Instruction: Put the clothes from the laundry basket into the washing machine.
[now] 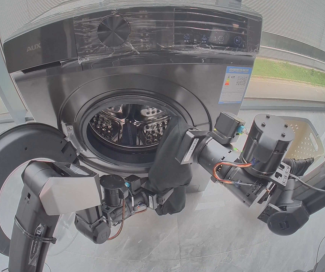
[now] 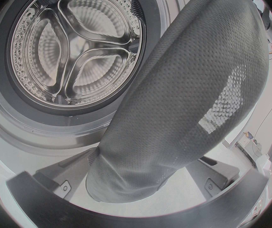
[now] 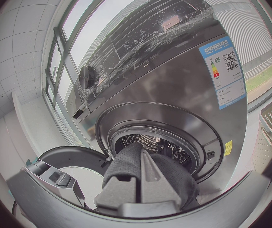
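My left gripper (image 1: 162, 200) sits low, just below the washing machine opening, its fingers (image 2: 63, 182) spread wide on either side of the lower end of a dark garment (image 1: 168, 167). The cloth hangs between them, and neither finger is pressed onto it.

Higher up and a little farther out, my right gripper (image 3: 143, 174) is clamped on the top of the same garment, bunched fabric bulging around the closed fingers. From that grip the garment drapes straight down as a long, perforated-looking fold.

Its upper part is in front of the right side of the washing machine (image 1: 132, 57) opening. I cannot tell if it touches the rim. The rest hangs outside, against the front panel below.

The round door (image 1: 11, 159) stands swung open on my left. Beyond the opening, the shiny drum (image 1: 128, 125) shows its ribs and holes.

The pale laundry basket (image 1: 308, 140) stands on the floor to my right, beside the machine, with dark cloth at its near edge.
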### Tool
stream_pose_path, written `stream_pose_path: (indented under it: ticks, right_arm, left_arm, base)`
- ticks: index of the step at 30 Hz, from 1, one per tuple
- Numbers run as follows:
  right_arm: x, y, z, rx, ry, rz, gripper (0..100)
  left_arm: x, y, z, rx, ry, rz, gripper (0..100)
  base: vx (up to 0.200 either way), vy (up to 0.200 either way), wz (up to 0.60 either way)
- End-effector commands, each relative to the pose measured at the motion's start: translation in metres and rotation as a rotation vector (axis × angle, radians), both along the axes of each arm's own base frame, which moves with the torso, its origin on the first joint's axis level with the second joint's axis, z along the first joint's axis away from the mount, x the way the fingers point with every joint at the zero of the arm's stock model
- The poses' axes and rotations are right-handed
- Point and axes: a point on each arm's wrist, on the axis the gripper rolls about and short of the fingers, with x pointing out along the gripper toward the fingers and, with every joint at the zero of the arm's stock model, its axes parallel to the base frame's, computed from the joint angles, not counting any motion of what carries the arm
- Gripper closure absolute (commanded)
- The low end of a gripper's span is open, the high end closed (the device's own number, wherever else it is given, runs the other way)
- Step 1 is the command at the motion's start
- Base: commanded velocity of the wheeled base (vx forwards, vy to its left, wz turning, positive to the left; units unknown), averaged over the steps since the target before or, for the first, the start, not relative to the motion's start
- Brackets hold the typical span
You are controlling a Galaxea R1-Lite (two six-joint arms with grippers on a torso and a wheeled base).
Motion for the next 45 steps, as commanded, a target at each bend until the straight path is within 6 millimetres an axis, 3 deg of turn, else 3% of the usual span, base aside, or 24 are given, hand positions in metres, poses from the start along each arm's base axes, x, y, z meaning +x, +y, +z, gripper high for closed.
stream_pose_path:
  ticks: [1,2,10,22,38,45]
  right_arm:
    - [0.000,0.000,-0.001,-0.001,0.001,0.000,100]
    - [0.000,0.000,-0.001,-0.001,0.002,0.000,100]
    - [0.003,-0.001,-0.004,-0.010,0.010,-0.019,100]
    - [0.008,-0.003,-0.014,-0.034,0.034,-0.048,100]
    - [0.012,-0.034,-0.050,-0.159,0.145,-0.123,100]
    - [0.000,-0.041,-0.073,-0.244,0.223,-0.112,100]
  left_arm:
    - [0.000,0.003,-0.001,0.002,0.004,0.007,0]
    - [0.000,0.003,0.000,0.002,0.002,0.006,100]
    - [-0.015,0.010,0.012,0.019,0.015,-0.009,100]
    - [-0.047,0.029,0.052,0.013,0.002,-0.040,100]
    - [-0.065,0.051,0.081,-0.009,-0.023,-0.090,100]
    - [-0.080,0.067,0.113,-0.051,-0.092,-0.120,100]
  base:
    - [0.000,0.000,0.00]
    - [0.000,0.000,0.00]
    - [0.000,0.000,0.00]
    - [0.000,0.000,0.00]
    - [0.000,0.000,0.00]
    - [0.000,0.000,0.00]
